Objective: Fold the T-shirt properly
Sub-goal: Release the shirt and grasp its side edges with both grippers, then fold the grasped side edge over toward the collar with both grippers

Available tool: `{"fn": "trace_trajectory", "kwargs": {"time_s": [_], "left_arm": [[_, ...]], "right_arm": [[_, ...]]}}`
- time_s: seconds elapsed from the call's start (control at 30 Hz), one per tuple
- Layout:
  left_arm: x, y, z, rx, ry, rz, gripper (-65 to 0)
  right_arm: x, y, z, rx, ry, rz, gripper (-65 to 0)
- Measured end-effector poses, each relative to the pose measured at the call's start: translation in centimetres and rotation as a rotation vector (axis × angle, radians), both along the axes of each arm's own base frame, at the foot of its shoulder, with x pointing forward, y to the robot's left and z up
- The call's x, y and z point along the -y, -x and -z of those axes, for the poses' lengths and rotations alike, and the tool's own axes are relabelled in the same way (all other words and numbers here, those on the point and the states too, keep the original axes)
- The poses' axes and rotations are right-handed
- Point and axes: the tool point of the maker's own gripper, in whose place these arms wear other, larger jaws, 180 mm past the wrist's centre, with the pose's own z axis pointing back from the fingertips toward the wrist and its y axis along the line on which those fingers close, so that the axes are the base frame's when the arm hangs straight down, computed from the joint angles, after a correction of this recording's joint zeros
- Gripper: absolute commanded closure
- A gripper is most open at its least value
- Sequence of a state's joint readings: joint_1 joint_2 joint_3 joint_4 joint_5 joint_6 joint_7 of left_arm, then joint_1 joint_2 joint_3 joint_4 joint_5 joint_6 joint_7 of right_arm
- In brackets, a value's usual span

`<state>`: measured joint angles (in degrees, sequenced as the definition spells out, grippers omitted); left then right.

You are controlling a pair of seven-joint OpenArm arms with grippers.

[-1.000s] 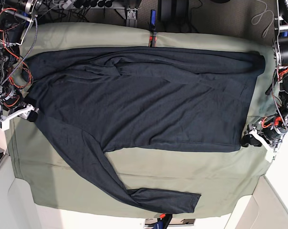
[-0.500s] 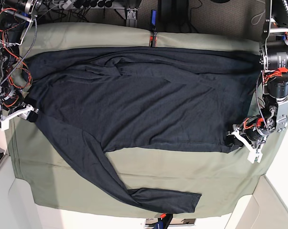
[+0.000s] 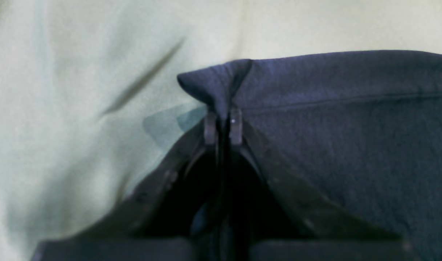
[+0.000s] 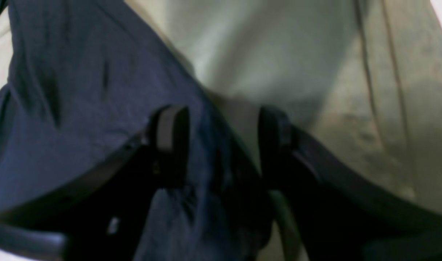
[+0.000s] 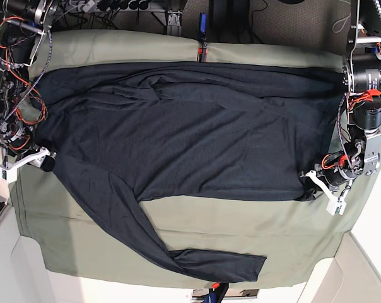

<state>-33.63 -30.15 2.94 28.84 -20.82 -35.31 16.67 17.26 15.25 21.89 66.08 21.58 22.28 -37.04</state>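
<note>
The dark navy T-shirt (image 5: 190, 132) lies spread flat on the olive table cover (image 5: 241, 227), one long sleeve (image 5: 209, 264) angled toward the near edge. My left gripper (image 5: 306, 181) is at the shirt's lower hem corner on the right. The left wrist view shows this gripper (image 3: 221, 125) shut, pinching a raised fold of the T-shirt (image 3: 351, 127) at the stitched hem. My right gripper (image 5: 47, 164) sits at the shirt's left edge. Its fingers (image 4: 170, 127) stand apart, so the right gripper (image 4: 221, 130) is open astride the T-shirt (image 4: 79, 90) edge.
Both arms' motor housings and red wiring (image 5: 14, 101) flank the table's left and right ends. A red clamp (image 5: 202, 50) sits at the back edge. Bare table cover (image 4: 315, 54) stretches along the near side beside the sleeve, and pale floor shows beyond the corners.
My left gripper slid inward along the hem and closed on the shirt's corner, bunching it slightly. The right gripper shifted a little toward the near edge, still open.
</note>
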Motion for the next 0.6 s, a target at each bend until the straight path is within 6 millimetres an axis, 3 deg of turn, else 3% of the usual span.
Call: {"fn": "trace_trajectory", "kwargs": {"time_s": [0.17,0.37,0.5,0.6], "left_arm": [[0.0,0.0,0.0,0.000,0.001,0.000,0.0],[0.0,0.0,0.0,0.000,0.002,0.000,0.0],[0.0,0.0,0.0,0.000,0.002,0.000,0.0],[0.0,0.0,0.0,0.000,0.002,0.000,0.0]], "right_arm": [[-1.3,-1.2,-0.5,0.001,0.046,-0.058,-30.8],[-1.9,-1.1,1.9,-0.039,0.072,-0.071,-30.8],[-1.8,-1.3,2.2,-0.037,0.061,-0.063,-30.7],[-2.1,-1.3,2.2,-0.030,0.059,-0.082,-22.4]]}}
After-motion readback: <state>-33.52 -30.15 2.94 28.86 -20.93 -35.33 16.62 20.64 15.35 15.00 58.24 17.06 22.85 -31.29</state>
